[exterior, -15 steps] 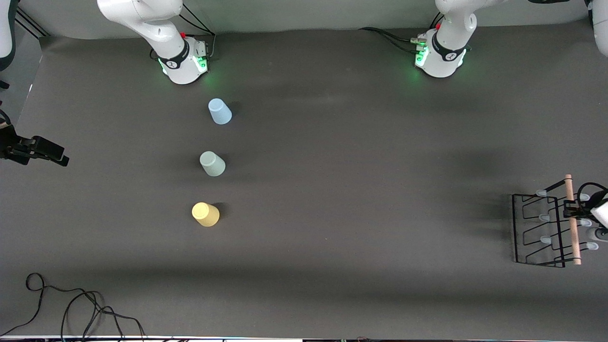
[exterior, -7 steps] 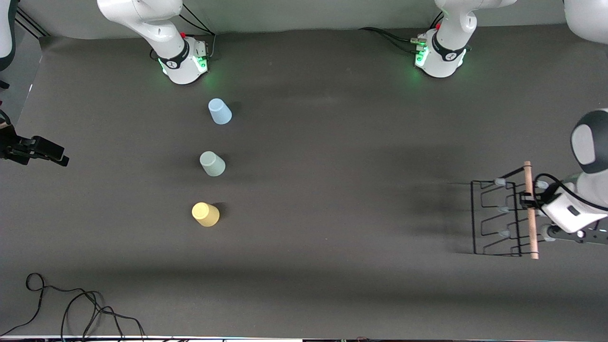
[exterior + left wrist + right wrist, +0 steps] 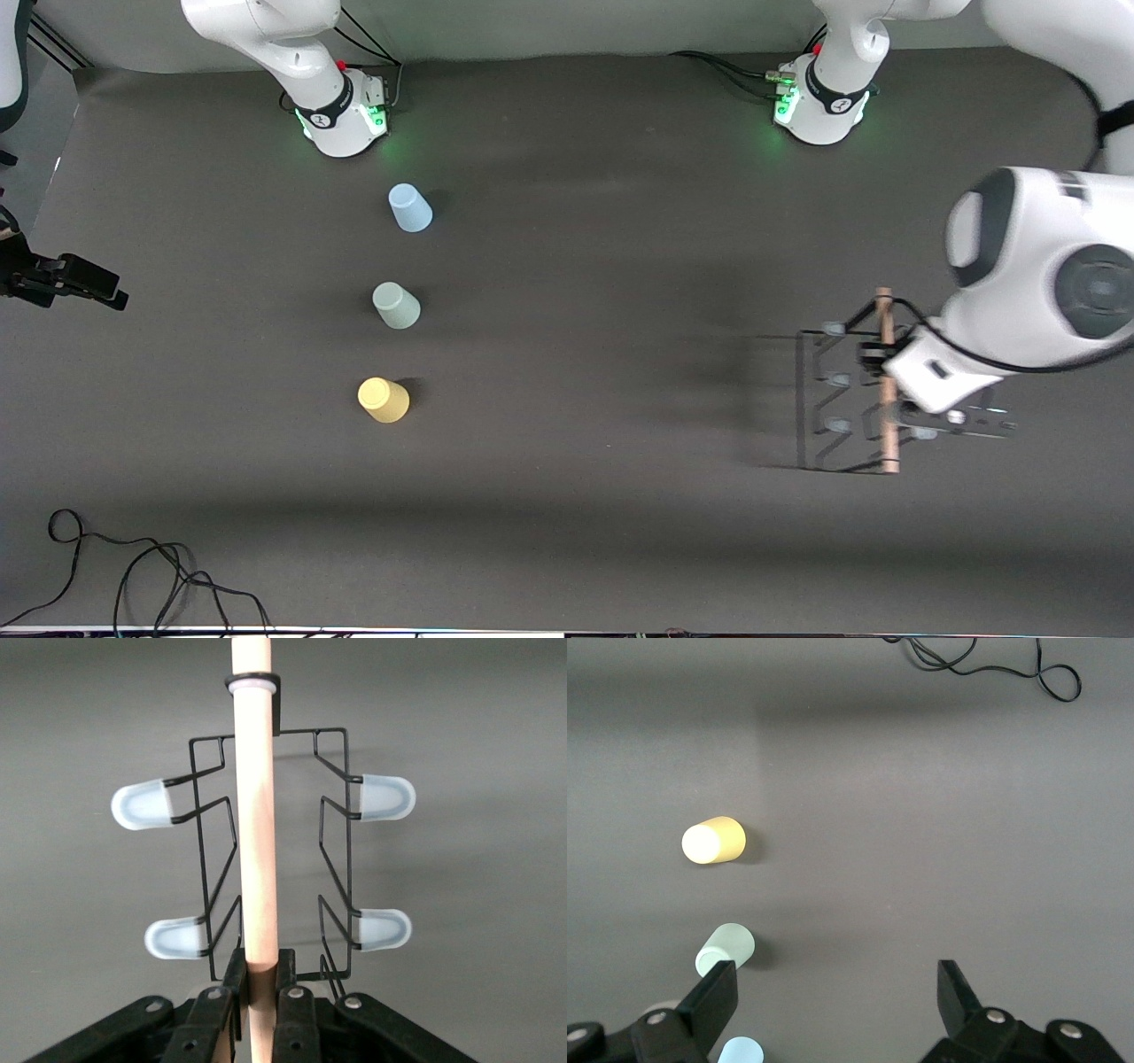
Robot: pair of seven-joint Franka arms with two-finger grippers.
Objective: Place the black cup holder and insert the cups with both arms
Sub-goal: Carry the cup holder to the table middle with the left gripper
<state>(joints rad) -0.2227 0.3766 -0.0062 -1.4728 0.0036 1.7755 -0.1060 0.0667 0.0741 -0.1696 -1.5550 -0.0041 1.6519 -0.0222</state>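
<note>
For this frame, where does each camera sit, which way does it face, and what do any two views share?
Front view: high across the table, facing both bases; shows the left arm carrying the black cup holder, and the right gripper waiting, open, at the table's edge.
Left wrist view: looks down past the left gripper, shut on the holder's wooden handle.
Right wrist view: looks down between open fingers at the table.
Shared: front and right wrist both show the yellow cup, grey-green cup, blue cup.

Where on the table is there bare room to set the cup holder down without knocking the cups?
Bare mat spans between the row of cups, light blue, grey-green, yellow, and the black cup holder carried in the shut left gripper. More bare mat lies between the yellow cup and the cables. Only the cup row is crowded.
</note>
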